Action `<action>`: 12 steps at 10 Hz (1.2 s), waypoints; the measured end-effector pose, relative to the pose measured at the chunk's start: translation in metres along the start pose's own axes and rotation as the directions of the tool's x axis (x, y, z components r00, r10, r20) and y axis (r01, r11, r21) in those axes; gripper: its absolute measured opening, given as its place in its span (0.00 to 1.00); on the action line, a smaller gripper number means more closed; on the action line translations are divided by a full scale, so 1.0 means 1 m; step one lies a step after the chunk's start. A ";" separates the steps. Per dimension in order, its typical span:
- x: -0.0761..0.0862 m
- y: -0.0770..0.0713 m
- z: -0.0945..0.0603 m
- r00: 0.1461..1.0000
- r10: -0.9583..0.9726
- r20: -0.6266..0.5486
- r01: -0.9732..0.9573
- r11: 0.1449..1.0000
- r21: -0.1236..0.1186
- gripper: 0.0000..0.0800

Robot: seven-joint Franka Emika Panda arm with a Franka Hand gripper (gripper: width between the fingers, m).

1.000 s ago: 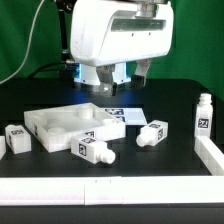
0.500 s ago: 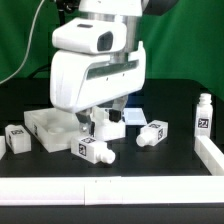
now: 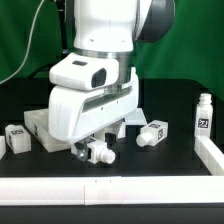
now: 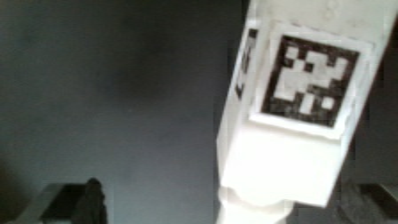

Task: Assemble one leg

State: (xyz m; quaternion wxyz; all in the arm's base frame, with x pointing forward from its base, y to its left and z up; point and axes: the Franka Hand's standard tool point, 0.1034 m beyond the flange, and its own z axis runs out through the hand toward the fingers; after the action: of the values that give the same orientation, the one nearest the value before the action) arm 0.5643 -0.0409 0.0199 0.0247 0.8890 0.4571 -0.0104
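**A:** How's the exterior view?
**B:** Brightly and evenly lit. The glossy white robot arm housing (image 3: 100,30) is nearly blown out, with a soft shadow beneath it on the matte black surface (image 3: 170,160).
**A:** And the wrist view?
**B:** Dimmer and blurred. The small white bottle-shaped plastic leg (image 4: 285,150) looks smeared.

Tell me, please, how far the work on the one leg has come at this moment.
Done: nothing fitted that I can see; the visible corner of the tabletop shows nothing attached, and other legs are loose on the table. In hand: the open fingers stand on both sides of one lying leg, not closed on it. Left: grasp it, lift it and fit it to the tabletop.
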 end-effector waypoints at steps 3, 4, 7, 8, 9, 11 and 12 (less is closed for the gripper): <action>-0.001 0.000 0.001 1.000 0.001 0.001 -0.001 1.000 0.002 0.81; -0.001 0.000 0.001 1.000 0.001 0.001 -0.001 1.000 0.002 0.69; -0.001 0.000 0.001 1.000 0.001 0.001 -0.001 1.000 0.002 0.29; 0.000 0.002 -0.001 1.000 -0.004 -0.002 0.004 1.000 -0.004 0.29; -0.002 0.010 -0.001 0.999 -0.039 -0.004 0.039 0.999 -0.009 0.06; -0.008 0.037 -0.005 0.995 -0.095 0.014 0.095 0.996 0.002 0.01; -0.008 0.050 -0.009 0.993 -0.120 0.011 0.120 0.993 -0.010 0.01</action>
State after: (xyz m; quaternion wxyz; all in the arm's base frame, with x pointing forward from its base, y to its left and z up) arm 0.6004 -0.0766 0.0306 0.0310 0.8598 0.5096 -0.0143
